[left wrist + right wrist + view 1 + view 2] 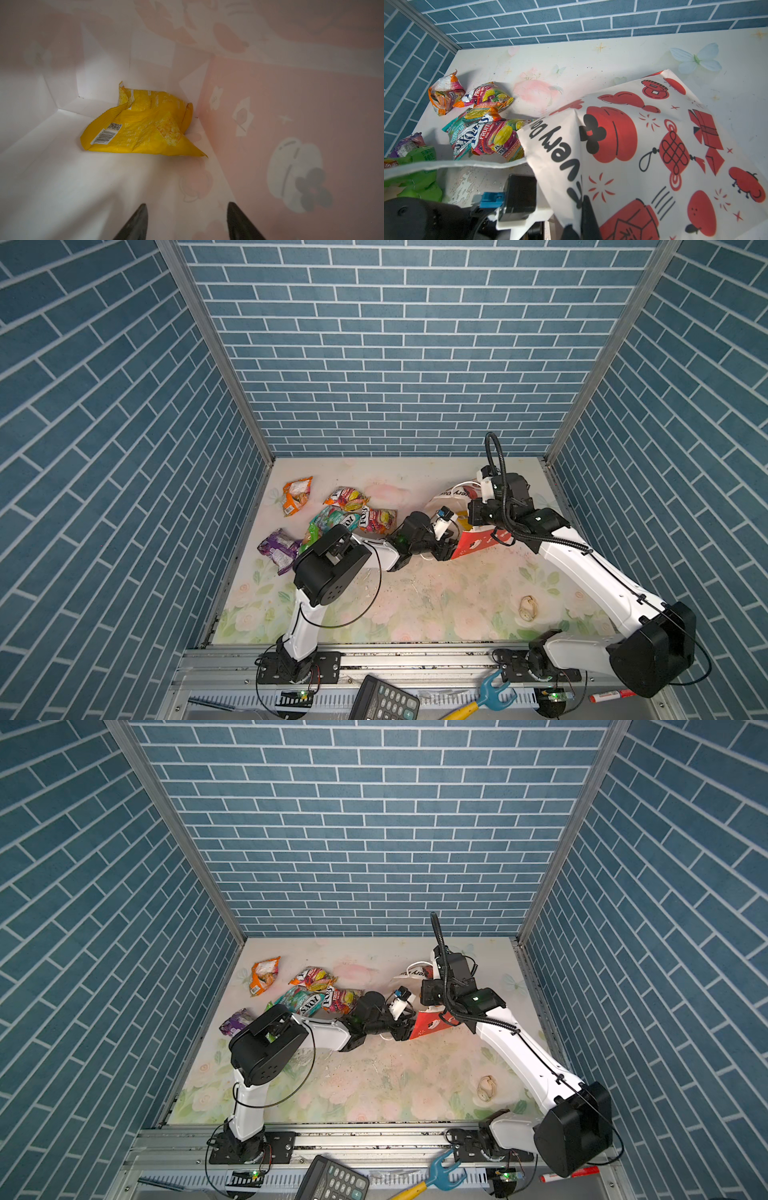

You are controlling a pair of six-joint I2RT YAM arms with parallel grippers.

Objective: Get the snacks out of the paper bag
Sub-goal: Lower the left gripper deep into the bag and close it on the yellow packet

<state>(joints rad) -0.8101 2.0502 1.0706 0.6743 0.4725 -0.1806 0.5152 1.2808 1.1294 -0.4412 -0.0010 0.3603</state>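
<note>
The paper bag [478, 545] [428, 1026] lies on its side at the back right, its mouth facing left. My right gripper [581, 212] is shut on the upper rim of the bag [654, 145] and holds the mouth up. Inside the bag, my left gripper [187, 204] is open and empty. A crumpled yellow snack packet [141, 128] lies ahead of it against the bag's bottom. Out on the table at the back left lie an orange packet [297, 495], two multicolour FOX'S packets [347, 498] [378, 520], a teal one [328, 522], a purple one [278, 549] and a green one [415, 178].
A pale looped band lies on the table at the front right. On the rail below the front edge sit a calculator [382, 699], a blue-and-yellow tool [486, 697] and a red marker [611, 696]. Blue brick walls close in three sides.
</note>
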